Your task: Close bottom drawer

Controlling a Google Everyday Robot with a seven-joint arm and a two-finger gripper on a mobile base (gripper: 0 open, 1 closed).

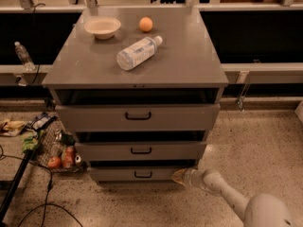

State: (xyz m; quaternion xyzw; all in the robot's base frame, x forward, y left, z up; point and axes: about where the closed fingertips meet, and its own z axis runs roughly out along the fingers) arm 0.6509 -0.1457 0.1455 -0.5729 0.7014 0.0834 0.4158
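- 1 desk [189, 56], grey, with 3 drawers stacked in its front; each has 1 black bar handle.
- Bottom drawer [118, 174]: lowest of the 3, just above the floor [265, 141], shallow front, small handle [143, 174] at mid-front. Thin dark gap betw. it and the mid drawer [109, 151]; whether it is fully in, can't tell.
- Top drawer [94, 118]: tallest front, widest handle, dark gap above it under the desk's front edge.
- 1 gripper [182, 176]: low by the floor, at the bottom drawer's right front corner, touching or v. nearly so. Open or closed: can't tell.
- 1 arm [222, 190], pale, runs from the gripper down to the frame's lower right.
- On the desk top, 3 items: 1 bowl [102, 26] nr the back-left corner; 1 orange [146, 24] nr the back edge, about mid-width; 1 bottle [138, 52] lying on its side mid-desk, cap twd the back-right.
- 2nd bottle [22, 55] upright, off the desk, beyond its left edge.
- 1 basket [59, 150] on the floor by the front-left corner, with red fruit inside.
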